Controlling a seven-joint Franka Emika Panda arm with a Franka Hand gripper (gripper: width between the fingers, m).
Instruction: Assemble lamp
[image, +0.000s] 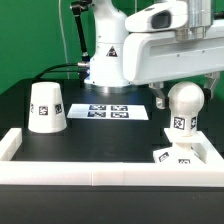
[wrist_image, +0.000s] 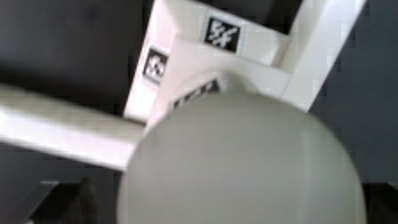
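The gripper (image: 184, 95) has its jaws apart, straddling the top of the bulb (image: 185, 110), with one finger clear of it. The bulb stands upright on the base (image: 166, 156) in the rail (image: 100, 172) corner. The shade (image: 47, 107) sits wide end down, well apart at the exterior view's left, with the marker board (image: 110, 111) between them.

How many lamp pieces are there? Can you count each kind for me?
shade: 1
bulb: 1
base: 1
Total: 3 lamp pieces, all white
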